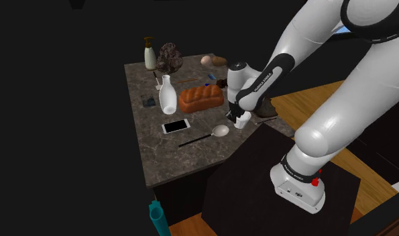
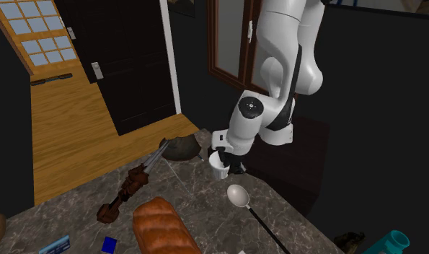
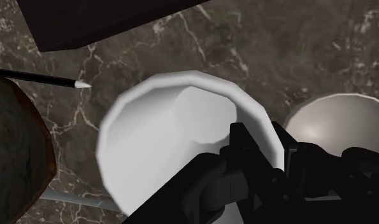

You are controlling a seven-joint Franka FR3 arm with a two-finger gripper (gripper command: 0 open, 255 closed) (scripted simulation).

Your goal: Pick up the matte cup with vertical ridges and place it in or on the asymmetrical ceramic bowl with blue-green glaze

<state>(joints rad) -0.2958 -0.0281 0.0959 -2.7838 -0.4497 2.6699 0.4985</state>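
Cup [image 1: 243,123], white one, sits just right of centre in the shoulder view on the dark veined counter [image 1: 157,154], gripper [image 3: 271,153] pinched narrow on its rim.

The shoulder view looks down from high up, beside and a little behind the stand [image 1: 251,188], over the dark stone table [image 1: 184,161]. The arm [image 1: 338,80] crosses from lower right toward upper left, and the whole tabletop fits in at middle distance. The second exterior view sits low and close at the table's far side, facing the arm, with a wooden floor [image 2: 68,137] and a dark door [image 2: 126,65] behind. Both views share the bread loaf [image 1: 200,99], the spoon [image 1: 220,131] and the white cup [image 1: 241,121]. The wrist view hangs right over that cup, looking down into it — very near.
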